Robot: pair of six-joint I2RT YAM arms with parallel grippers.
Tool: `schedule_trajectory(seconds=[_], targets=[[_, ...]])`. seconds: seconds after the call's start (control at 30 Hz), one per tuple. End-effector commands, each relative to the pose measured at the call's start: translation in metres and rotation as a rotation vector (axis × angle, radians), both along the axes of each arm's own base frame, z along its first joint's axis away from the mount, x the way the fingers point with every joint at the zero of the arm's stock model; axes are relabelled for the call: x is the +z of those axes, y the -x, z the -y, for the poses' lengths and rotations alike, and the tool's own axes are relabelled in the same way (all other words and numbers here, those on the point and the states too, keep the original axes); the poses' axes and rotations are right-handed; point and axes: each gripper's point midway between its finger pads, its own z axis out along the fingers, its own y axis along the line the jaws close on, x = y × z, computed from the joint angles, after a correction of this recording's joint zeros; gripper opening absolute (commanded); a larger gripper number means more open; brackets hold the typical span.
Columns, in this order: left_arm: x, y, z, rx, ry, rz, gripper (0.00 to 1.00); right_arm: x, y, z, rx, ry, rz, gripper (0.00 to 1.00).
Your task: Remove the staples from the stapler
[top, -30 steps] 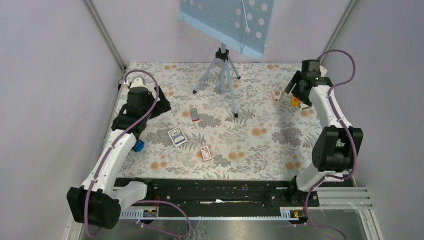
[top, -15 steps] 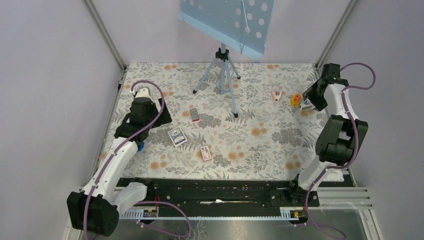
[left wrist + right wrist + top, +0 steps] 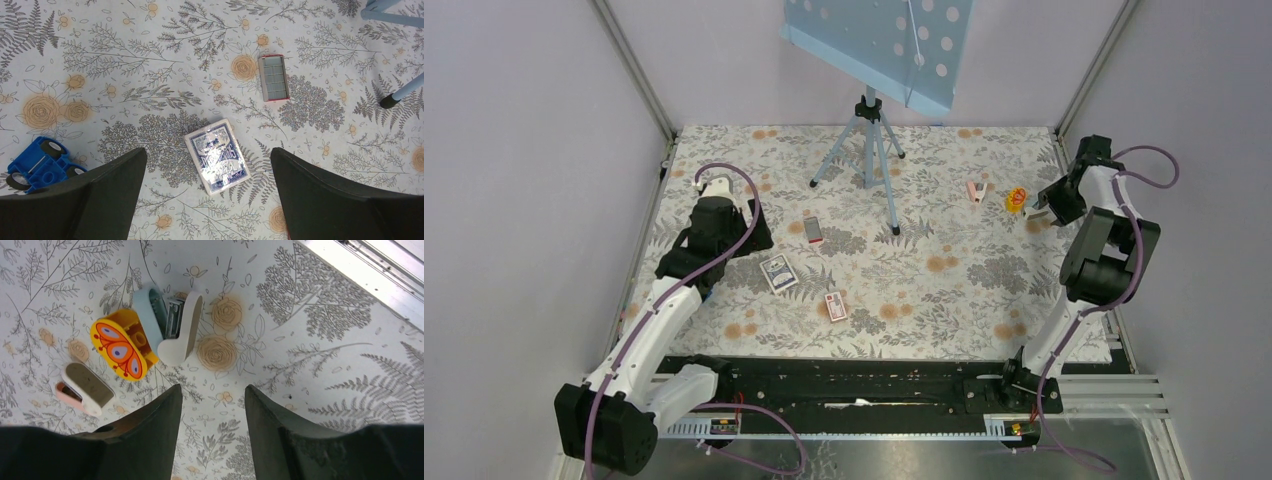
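The pale-pink stapler [image 3: 974,190] lies on the floral cloth at the back right. In the right wrist view it [image 3: 81,386] lies at the lower left, with its tan face up. I see no loose strip of staples in any view. My right gripper [image 3: 1042,203] is open and empty, right of the stapler by the table's right edge. Its jaws [image 3: 212,390] hang over bare cloth. My left gripper [image 3: 759,238] is open and empty at the left, above the blue patterned box [image 3: 217,156].
A yellow butterfly piece [image 3: 121,344] and a white-and-pale-blue hinged object [image 3: 172,325], lying open, sit between stapler and right gripper. Two red-and-white boxes [image 3: 813,230] [image 3: 835,306], a blue toy car [image 3: 40,164] and a tripod [image 3: 872,150] stand on the cloth. The metal table edge [image 3: 380,270] is close.
My right gripper has come down and shifted slightly right and nearer, to just right of the yellow piece near the stapler. My left gripper has shifted slightly nearer.
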Motion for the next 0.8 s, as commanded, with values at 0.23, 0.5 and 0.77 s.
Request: schedule_trajectory(seconds=[0.23, 0.5, 0.77], targets=[[0.011, -0.003, 0.000, -0.005, -0.009, 0.045, 0.99, -0.009, -0.030, 0.015, -0.042, -0.007, 0.022, 0.53], [0.008, -0.004, 0.001, -0.006, -0.014, 0.036, 0.99, -0.022, -0.036, 0.022, -0.043, -0.004, 0.004, 0.52], [0.005, -0.005, 0.000, -0.005, -0.019, 0.027, 0.99, -0.040, -0.036, 0.027, -0.043, 0.005, -0.031, 0.49]])
